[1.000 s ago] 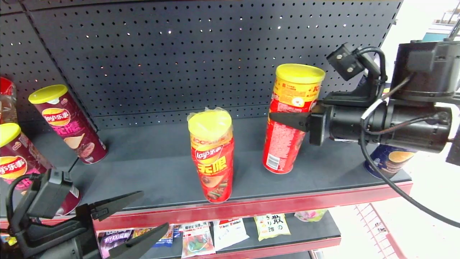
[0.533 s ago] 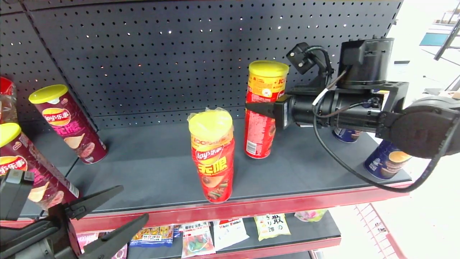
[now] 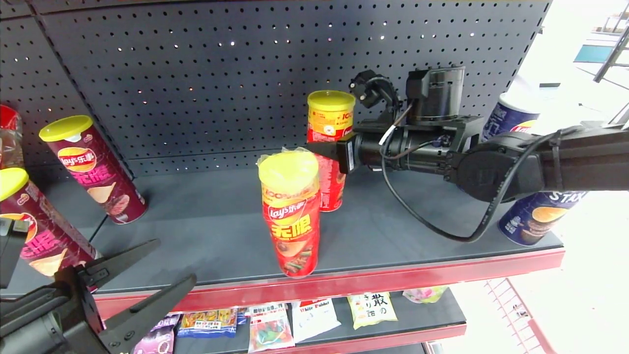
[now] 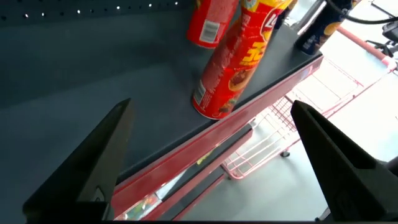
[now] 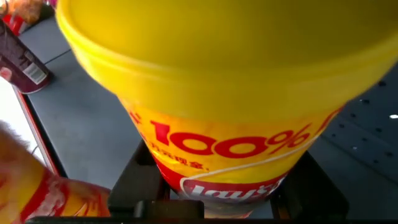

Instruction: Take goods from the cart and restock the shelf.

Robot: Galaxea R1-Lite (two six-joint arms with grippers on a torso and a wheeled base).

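On the shelf (image 3: pixel 206 231), behind the wrapped can (image 3: pixel 291 211), a red can (image 3: pixel 330 123) is gripped by the right tool (image 3: pixel 326 149) and seems nearly placed; release is left. The left tool (image 3: pixel 174 260) is spread wide, empty.

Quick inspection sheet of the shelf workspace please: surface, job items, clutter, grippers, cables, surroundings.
Surface: dark shelf board, red front edge.
Job's things: red can with yellow lid, gripped, behind the wrapped can at the front; contact with the board unclear.
Clutter: maroon cans at left, blue cans at right.
Grippers: right gripper shut on red can; left gripper open, low before the shelf edge.
Cables: black cable loops under the right arm.
Surroundings: pegboard behind, snack packets on lower shelf, red wire cart.
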